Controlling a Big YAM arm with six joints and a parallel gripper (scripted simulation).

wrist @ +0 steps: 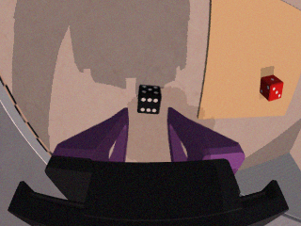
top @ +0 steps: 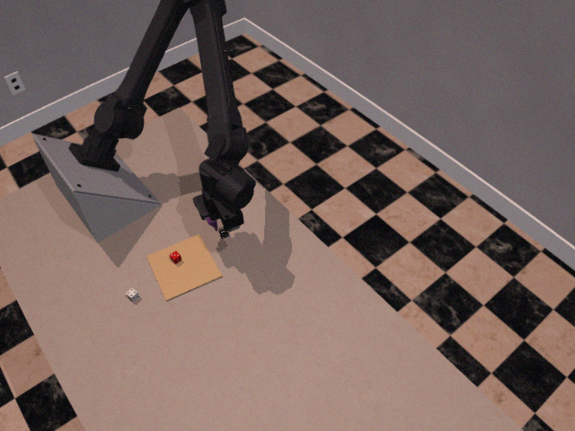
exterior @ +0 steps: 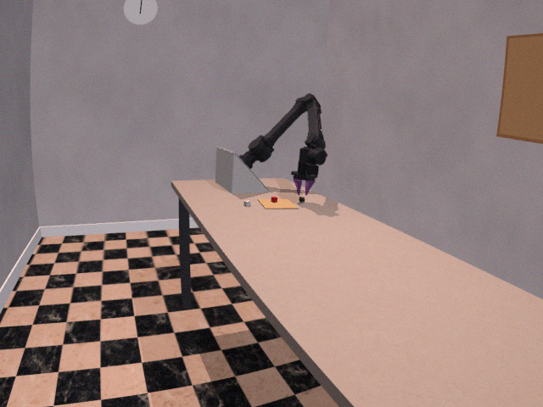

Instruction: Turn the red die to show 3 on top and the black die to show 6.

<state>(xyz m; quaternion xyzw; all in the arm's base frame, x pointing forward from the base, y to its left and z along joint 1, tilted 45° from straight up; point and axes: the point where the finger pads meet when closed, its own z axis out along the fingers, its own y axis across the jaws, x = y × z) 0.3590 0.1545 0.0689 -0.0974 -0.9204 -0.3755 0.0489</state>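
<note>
The black die [top: 224, 233] [exterior: 301, 199] [wrist: 150, 100] appears to sit on the table, off the mat, beside its edge. In the wrist view its larger visible face shows two rows of three pips. My gripper [exterior: 303, 194] [wrist: 148, 114] is open above it, its purple fingers apart, with gaps on both sides of the die. The red die [top: 174, 256] [exterior: 274, 199] [wrist: 271, 88] sits on the yellow-orange mat [top: 195, 273] [exterior: 280, 205] [wrist: 230, 52]; I cannot tell its top number surely. The white die [top: 132, 294] [exterior: 247, 203] stands on the table off the mat.
The grey wedge-shaped arm base [top: 120, 217] [exterior: 243, 179] stands behind the mat. The arm's shadow falls across the table [top: 278, 362] [exterior: 372, 284] around the black die. The table's far edge lies behind the gripper.
</note>
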